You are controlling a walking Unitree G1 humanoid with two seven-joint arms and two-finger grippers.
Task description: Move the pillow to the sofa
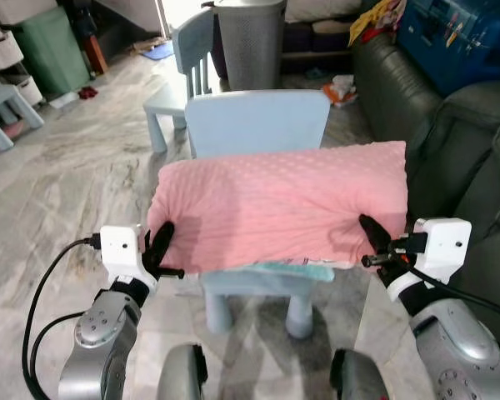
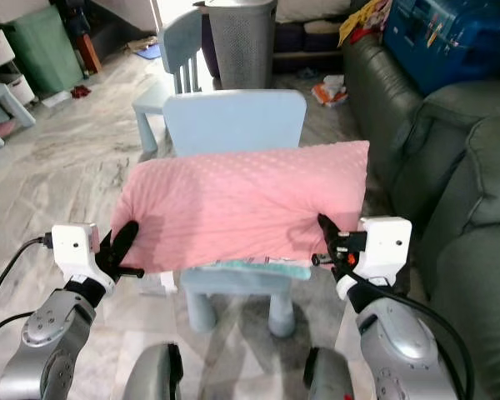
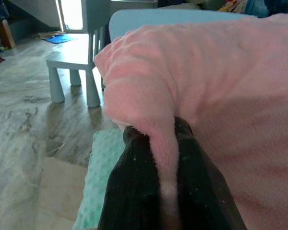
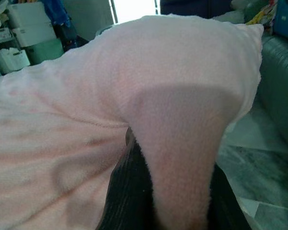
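Above the small blue chair [image 1: 258,125], the pink pillow [image 1: 283,204] hangs clamped between left end effector [image 1: 160,247] and right end effector [image 1: 375,237].

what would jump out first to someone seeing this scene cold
The big pink pillow fills the middle, held up above a small pale blue chair. The left gripper and right gripper each pinch a near corner of it, jaws closed on folds of fabric. A dark green sofa runs along the robot's right.

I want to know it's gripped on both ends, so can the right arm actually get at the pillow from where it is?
Yes, it seems so: the right pincer is already shut on the pink pillow, as the left pincer is at the other end.
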